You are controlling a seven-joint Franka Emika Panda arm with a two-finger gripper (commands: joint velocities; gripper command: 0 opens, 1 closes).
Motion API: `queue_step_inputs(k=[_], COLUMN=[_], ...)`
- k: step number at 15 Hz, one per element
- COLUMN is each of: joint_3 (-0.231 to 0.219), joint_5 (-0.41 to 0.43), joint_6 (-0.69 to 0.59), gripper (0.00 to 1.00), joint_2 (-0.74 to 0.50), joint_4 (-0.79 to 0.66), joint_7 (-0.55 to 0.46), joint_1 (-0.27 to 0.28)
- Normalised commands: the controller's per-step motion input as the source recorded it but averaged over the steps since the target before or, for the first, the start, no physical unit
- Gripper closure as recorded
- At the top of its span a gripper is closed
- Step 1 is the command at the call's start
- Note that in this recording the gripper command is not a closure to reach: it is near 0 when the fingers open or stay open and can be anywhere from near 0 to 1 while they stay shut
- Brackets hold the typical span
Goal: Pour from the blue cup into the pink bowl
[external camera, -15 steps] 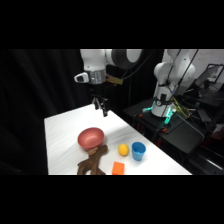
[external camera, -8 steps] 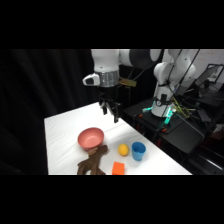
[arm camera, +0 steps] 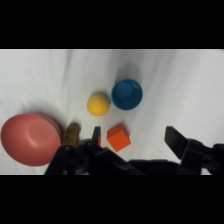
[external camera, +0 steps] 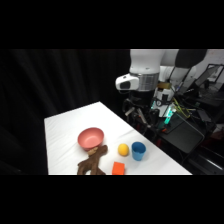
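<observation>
We see the gripper with jaws spread wide and nothing between them, hanging above the tabletop and clear of every object. In the wrist view the orange block sits in the gap between the fingers, with the blue cup beyond it and the yellow ball just beside the cup. The cup stands upright near the tabletop's front right edge; we judge it light, stiff, smooth plastic, likely to slip, so a pinch across the rim or upper wall looks safest. The ball crowds one side, so the jaws should straddle the cup on its free sides. The pink bowl lies toward mid-table with the brown lumpy toy touching it; the back of the tabletop is open.
</observation>
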Motion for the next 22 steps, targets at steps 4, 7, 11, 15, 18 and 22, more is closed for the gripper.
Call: queue_step_inputs(k=[4,7,11,15,18,22], joint_3=[0.104,0.074,0.04,-0.025,-0.113,-0.226], joint_5=[0.186,0.125,-0.1,-0.152,-0.185,-0.202], joint_6=[0.54,0.62,0.54,0.36,0.27,0.2], gripper=[0.0,0.0,0.0,0.0,0.0,0.0], joint_2=[-0.12,0.09,0.24,0.31,0.35,0.34], joint_4=[-0.36,-0.27,-0.13,0.03,0.14,0.21], joint_7=[-0.02,0.0,0.15,0.16,0.16,0.19], joint_1=[0.092,0.044,-0.007,0.024,0.086,0.175])
